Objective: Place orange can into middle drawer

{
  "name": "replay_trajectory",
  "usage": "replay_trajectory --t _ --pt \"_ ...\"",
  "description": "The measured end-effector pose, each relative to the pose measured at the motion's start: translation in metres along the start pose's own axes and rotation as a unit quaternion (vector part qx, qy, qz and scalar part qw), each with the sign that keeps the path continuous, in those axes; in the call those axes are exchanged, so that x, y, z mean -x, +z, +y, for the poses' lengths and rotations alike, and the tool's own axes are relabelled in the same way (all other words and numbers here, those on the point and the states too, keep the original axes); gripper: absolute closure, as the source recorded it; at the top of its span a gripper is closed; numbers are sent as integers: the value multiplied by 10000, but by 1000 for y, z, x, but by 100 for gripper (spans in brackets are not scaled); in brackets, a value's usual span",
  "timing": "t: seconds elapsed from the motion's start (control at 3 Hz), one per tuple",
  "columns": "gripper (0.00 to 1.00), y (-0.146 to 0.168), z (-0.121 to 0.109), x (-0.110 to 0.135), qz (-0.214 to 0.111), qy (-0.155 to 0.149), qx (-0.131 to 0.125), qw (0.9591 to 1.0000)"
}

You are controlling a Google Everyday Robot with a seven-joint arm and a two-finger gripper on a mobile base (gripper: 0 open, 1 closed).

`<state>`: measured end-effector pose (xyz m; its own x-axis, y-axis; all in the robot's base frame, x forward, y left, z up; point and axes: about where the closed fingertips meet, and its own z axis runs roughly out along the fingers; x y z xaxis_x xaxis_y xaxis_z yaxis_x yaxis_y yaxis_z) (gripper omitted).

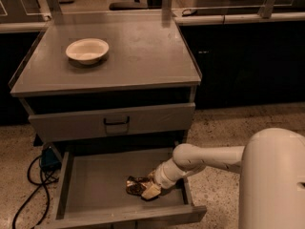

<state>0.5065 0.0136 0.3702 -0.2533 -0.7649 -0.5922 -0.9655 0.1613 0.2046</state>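
Placing stage: late. The orange can (137, 186) is down inside the middle drawer (95, 190) and looks to rest on its floor.
Can spot: near the centre of the drawer floor, slightly to the R, short of the front lip. It seems to lie tilted rather than upright.
Gripper: the gripper (153, 188) sits low in the drawer, touching the can at the can's 3 o'clock.
Grip: can't tell whether it is clamped on the can or has let go; the contact zone blends together.
Arm: the white arm (205, 157) comes in from 3 o'clock over the drawer's R wall.
Drawer: pulled out wide, at 6 o'clock of the cabinet.
Above: upper drawer front (157, 118) w/ black handle (116, 121), closed.
Tabletop: the tabletop (143, 51) carries a white bowl (87, 50) at approx 10 o'clock; not part of the job.
Done: the can is in the right compartment.
Left: by my read, make sure of the release & lift the gripper out w/o dragging the can. The task says nothing re closing.
Risk: the can could roll or get nudged as the gripper leaves.
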Motion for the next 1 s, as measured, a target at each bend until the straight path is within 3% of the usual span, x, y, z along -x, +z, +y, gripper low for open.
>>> replay_trajectory --t 1.0 --pt "11 0 0 0 0 0 1 10000"
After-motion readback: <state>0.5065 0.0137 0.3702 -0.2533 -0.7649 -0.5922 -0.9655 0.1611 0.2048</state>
